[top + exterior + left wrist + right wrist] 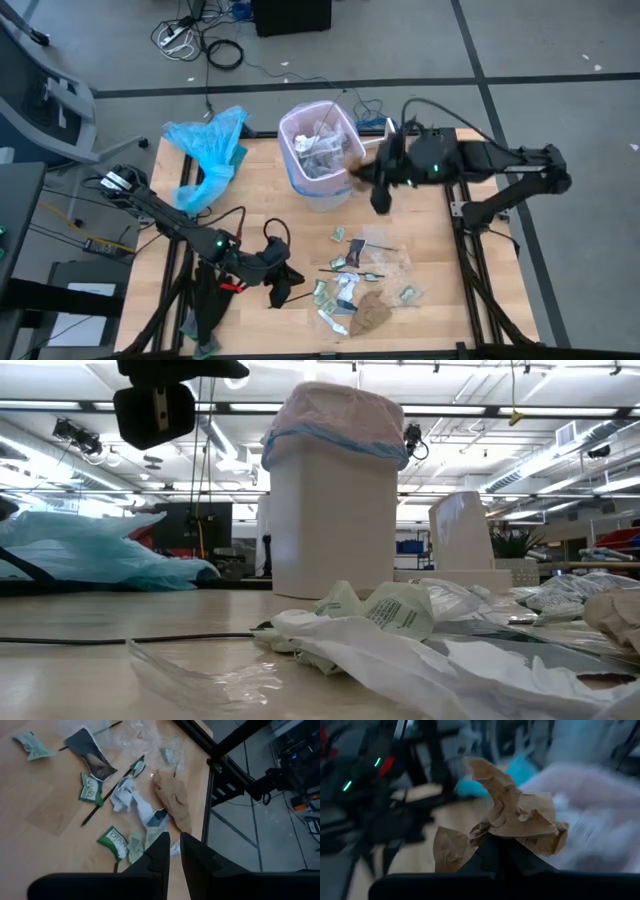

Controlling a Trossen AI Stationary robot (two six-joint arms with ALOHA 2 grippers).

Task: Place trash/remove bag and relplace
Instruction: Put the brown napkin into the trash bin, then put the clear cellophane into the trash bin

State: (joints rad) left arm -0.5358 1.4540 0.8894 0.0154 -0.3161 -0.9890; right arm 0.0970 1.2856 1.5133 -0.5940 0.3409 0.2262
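The white bin (318, 185) stands at the table's far middle, lined with the pale pink bag (300, 125), whose blue-edged top folds over the rim (335, 445). My right gripper (372, 180) hovers at the bin's right side, shut on a crumpled brown paper piece (355, 172). More trash (365, 280) lies on the table's near right: printed wrappers (112, 840), clear film, a black utensil (112, 795), brown paper (172, 800). My left gripper (173, 851) hovers at the near left, pointing at that trash, fingers a narrow gap apart and holding nothing. My right gripper pinches the crumpled brown paper piece between its two fingers at the paper's lower middle (495, 837). The paper stands up past the fingertips, lifted clear of the table, beside the bin's rim.
A light-blue plastic bag (210, 150) lies at the table's far left. Black gloves (280, 280) lie by my left gripper. The table's right edge and frame (215, 780) run just beyond the trash. Bare wood shows between the bin and the scraps.
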